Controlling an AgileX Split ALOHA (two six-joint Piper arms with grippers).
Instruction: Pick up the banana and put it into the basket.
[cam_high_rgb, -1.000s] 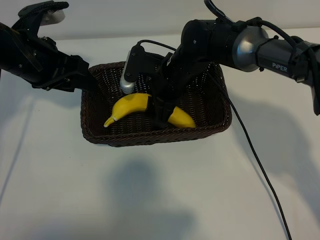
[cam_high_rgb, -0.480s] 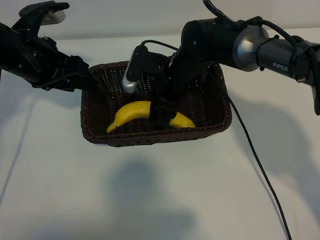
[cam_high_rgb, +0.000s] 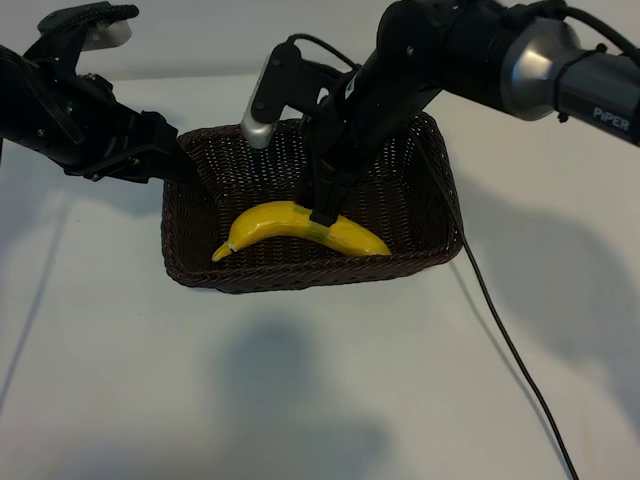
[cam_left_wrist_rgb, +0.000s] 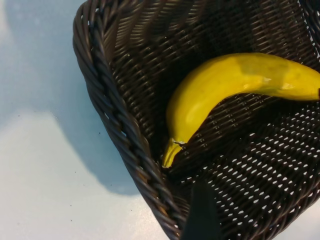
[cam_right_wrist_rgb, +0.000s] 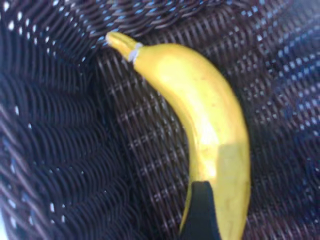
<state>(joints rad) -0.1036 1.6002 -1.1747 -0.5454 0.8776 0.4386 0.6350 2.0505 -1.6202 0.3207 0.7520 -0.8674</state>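
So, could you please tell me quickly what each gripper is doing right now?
Left gripper: open, empty, at the basket's rim.
Right gripper: open, just above the banana, not holding it.

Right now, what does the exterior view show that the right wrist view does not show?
Only the exterior view shows both arms: the left gripper at the basket's left rim, the right gripper above the banana, its cable, and the white table. Only the right wrist view shows close detail: the banana's pale stem tip and one dark fingertip over the fruit. Both views show the banana lying inside the brown basket.
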